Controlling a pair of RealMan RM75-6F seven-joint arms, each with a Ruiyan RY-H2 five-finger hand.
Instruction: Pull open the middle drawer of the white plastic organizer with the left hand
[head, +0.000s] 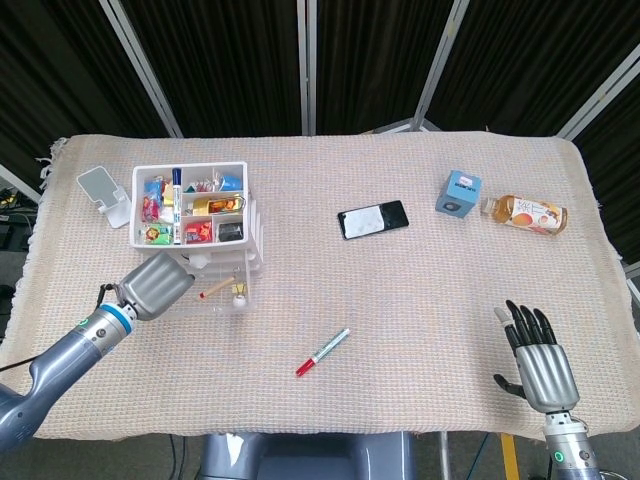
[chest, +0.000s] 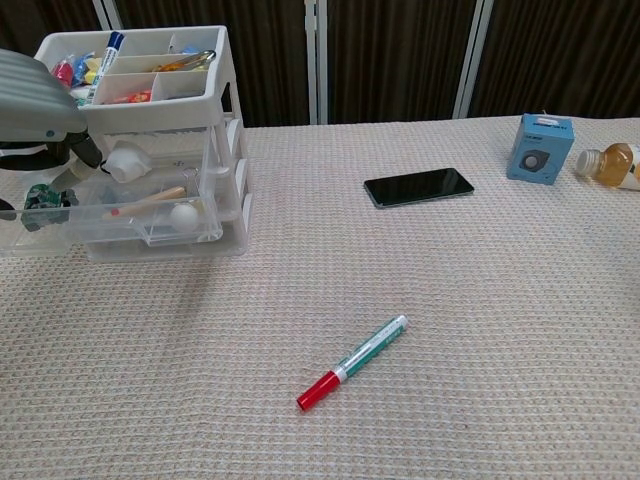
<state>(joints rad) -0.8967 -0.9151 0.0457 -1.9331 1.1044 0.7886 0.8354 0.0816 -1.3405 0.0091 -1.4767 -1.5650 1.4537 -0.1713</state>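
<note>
The white plastic organizer stands at the table's left, its top tray full of small items. Its clear middle drawer sticks out toward me, with a wooden stick, a small white ball and a green part inside. My left hand sits over the drawer's front edge, fingers curled down onto it; the exact grip is hidden under the hand. My right hand rests open at the table's near right corner, holding nothing, and shows only in the head view.
A red-capped marker lies mid-table in front. Further back are a black phone, a blue box and a lying bottle. A white stand sits left of the organizer.
</note>
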